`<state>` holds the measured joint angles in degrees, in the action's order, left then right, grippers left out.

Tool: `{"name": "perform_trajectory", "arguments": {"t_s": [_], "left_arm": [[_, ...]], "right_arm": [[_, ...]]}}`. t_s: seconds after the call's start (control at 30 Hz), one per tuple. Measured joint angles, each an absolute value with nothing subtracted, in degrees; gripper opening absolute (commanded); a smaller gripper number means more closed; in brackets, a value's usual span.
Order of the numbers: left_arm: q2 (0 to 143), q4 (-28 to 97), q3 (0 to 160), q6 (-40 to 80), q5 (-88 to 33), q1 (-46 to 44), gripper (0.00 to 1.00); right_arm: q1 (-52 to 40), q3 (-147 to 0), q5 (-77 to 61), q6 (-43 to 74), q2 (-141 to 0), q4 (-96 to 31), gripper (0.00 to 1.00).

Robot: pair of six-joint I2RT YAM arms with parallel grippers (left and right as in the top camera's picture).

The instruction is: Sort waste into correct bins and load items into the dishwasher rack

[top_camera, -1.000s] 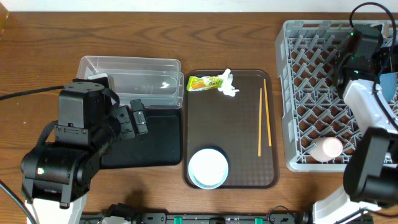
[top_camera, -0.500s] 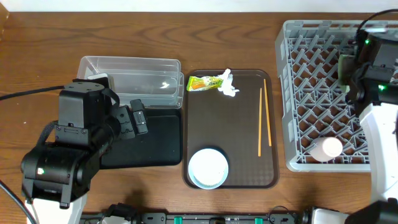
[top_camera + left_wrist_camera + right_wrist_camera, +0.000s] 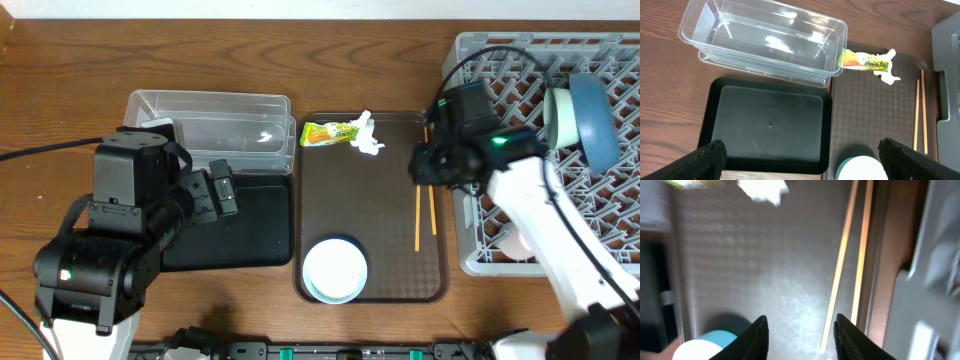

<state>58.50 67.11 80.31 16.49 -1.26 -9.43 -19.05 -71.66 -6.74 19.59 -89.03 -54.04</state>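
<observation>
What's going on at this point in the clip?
The right gripper hangs open and empty over the brown tray, close beside the chopsticks, which lie flat on it. A blue bowl already stands on edge in the grey rack. The wrapper and tissue lie at the tray's far end, and a white bowl sits at its near end. The left gripper is open and idle above the black tray; the clear tub looks empty.

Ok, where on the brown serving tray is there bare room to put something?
The brown tray's middle is bare, bordered by yellow-green wrapper and white tissue far, white bowl near, wooden chopsticks right. It's crowded by the chopsticks, under the right gripper.
</observation>
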Motion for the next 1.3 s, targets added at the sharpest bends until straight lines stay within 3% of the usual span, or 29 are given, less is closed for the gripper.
{"name": "perform_trajectory", "arguments": {"t_s": [0.43, 0.5, 0.57, 0.63, 0.93, 1.3], "left_arm": [[58.5, 67.1, 80.3, 16.5, -1.3, -9.4, 1.00], [58.5, 67.1, 80.3, 16.5, -1.3, -9.4, 1.00], [58.5, 67.2, 80.3, 16.5, -1.3, -9.4, 1.00], [58.5, 67.1, 80.3, 16.5, -1.3, -9.4, 1.00], [58.5, 67.1, 80.3, 16.5, -1.3, -9.4, 1.00], [58.5, 67.1, 80.3, 16.5, -1.3, -9.4, 1.00]], "right_arm": [[-23.5, -71.6, 5.2, 32.8, -108.9, -50.6, 0.38], [-23.5, -71.6, 5.4, 33.2, -111.2, -50.3, 0.31], [-23.5, -72.0, 4.9, 33.6, -112.4, -50.3, 0.11], [-23.5, -72.1, 3.8, 34.1, -112.6, -50.3, 0.01], [-22.8, -72.1, 2.7, 29.4, -109.6, -50.0, 0.01], [-9.0, -72.6, 4.9, 14.0, -80.5, -45.4, 0.01]]}}
